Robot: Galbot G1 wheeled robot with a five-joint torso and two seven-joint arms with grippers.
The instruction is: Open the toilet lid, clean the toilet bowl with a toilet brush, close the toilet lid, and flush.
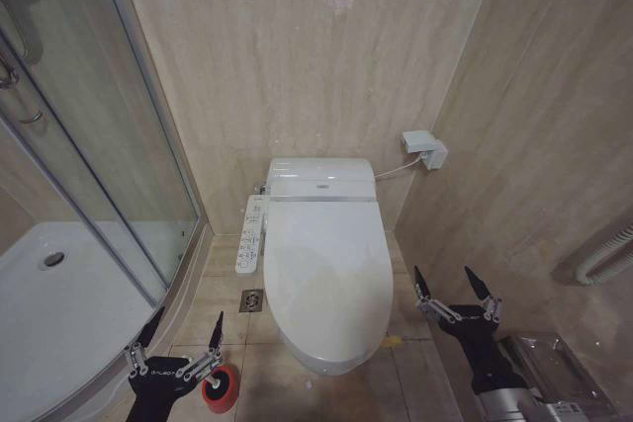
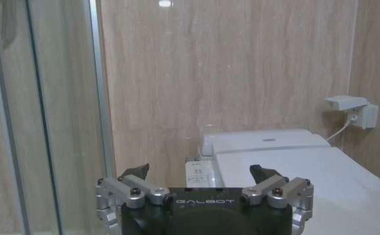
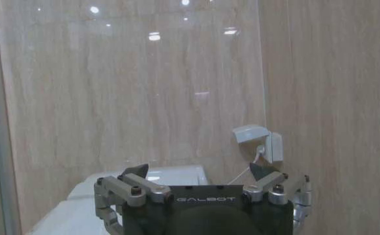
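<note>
While the toilet lid (image 1: 326, 264) lies closed between them, both "GALBOT"-marked grippers gape wide, empty; the left gripper (image 1: 184, 336) hangs above the red brush holder (image 1: 221, 387); the right gripper (image 1: 454, 292) hovers beside the toilet near the right wall.

The glossy white toilet lid (image 1: 326, 264) lies shut over the bowl; the toilet brush's red holder (image 1: 222, 388) stands on the floor to its left.

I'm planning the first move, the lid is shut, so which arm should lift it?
Probably the right. The right tool hangs open beside the toilet lid, nothing between. The left tool, also open, sits lower, over the red brush holder.
</note>
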